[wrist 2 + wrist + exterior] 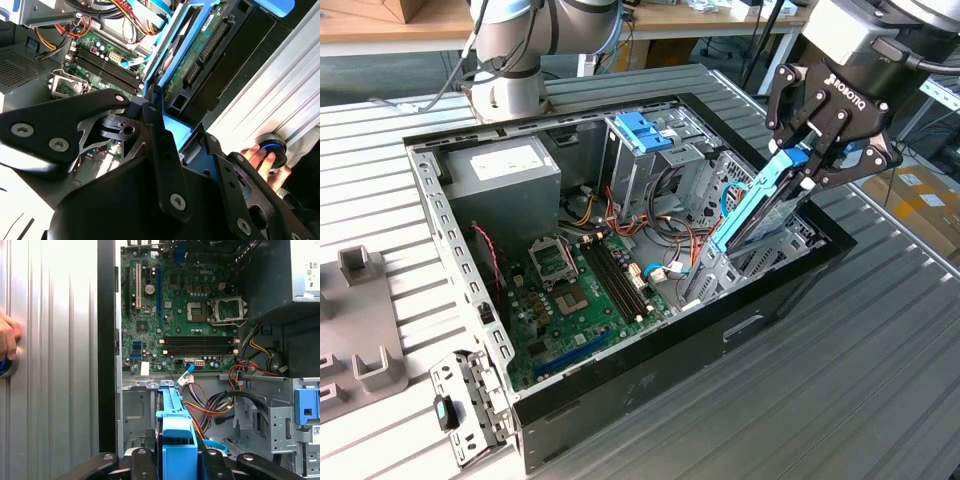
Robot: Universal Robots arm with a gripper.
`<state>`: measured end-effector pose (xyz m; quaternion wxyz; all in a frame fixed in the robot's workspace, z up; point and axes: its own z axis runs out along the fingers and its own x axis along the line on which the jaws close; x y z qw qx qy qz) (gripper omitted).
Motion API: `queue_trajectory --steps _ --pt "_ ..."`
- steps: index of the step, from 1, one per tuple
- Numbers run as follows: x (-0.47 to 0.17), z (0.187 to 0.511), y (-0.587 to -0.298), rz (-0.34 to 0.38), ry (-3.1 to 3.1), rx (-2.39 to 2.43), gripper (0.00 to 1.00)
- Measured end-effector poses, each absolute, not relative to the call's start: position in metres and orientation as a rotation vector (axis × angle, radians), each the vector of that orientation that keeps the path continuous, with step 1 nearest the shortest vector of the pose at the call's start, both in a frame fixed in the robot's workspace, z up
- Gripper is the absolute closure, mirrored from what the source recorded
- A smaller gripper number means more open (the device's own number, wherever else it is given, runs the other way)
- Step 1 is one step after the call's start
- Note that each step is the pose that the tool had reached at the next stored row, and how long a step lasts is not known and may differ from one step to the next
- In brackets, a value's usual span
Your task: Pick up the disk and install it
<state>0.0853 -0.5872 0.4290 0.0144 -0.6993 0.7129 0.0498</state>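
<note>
1. Hand (807,165) clamped tight on the disk (752,210), at its blue top end.
2. Disk tilted, lower end inside the case (650,380) bay, on the exterior view's right.
3. Motherboard (570,310) sits just beside.

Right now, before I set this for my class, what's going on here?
The arm's gripper is clamped on the upper end of the disk, a drive in a blue carrier. The disk is tilted, its lower end down at the drive bay on the exterior view's right of the open computer case; it is not yet seated. Beside the case, a person's hand rests on a blue-ringed button.
</note>
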Motion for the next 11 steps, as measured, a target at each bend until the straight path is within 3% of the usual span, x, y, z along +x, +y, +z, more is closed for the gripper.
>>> queue_trajectory --steps 11 --pt "0.0853 0.424 -0.5872 0.155 2.219 -2.177 0.63"
